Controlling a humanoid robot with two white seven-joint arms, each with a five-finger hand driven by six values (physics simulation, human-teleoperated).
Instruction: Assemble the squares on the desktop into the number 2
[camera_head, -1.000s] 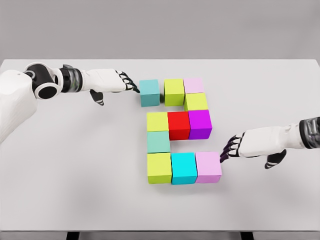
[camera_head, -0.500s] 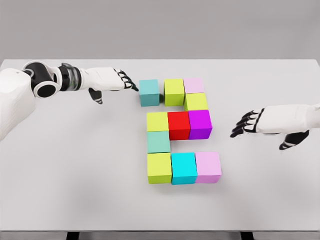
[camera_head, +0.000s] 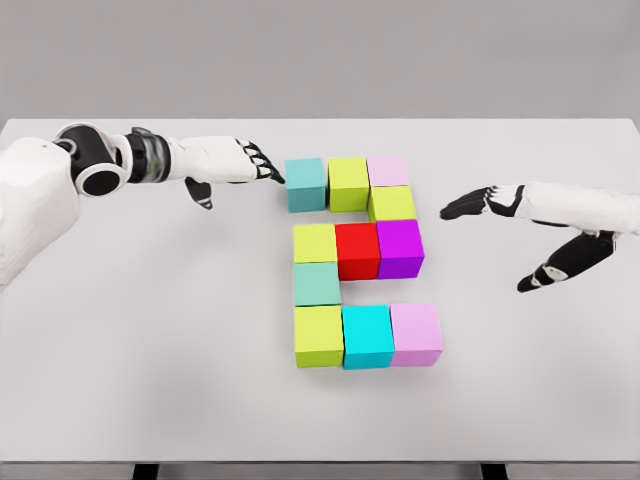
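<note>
White left hand (camera_head: 240, 160) fingertips touching teal cube (camera_head: 304, 184)

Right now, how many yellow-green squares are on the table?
4. One in the top row's middle, one below the pink top-right square, one left of the red square, one at the bottom-left corner. None seems hidden.

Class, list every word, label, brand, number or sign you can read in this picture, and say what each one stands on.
None: no printed text shows on the coloured blocks, the white table, the left hand or the right hand.
The blocks' layout itself resembles the digit "2".
</note>
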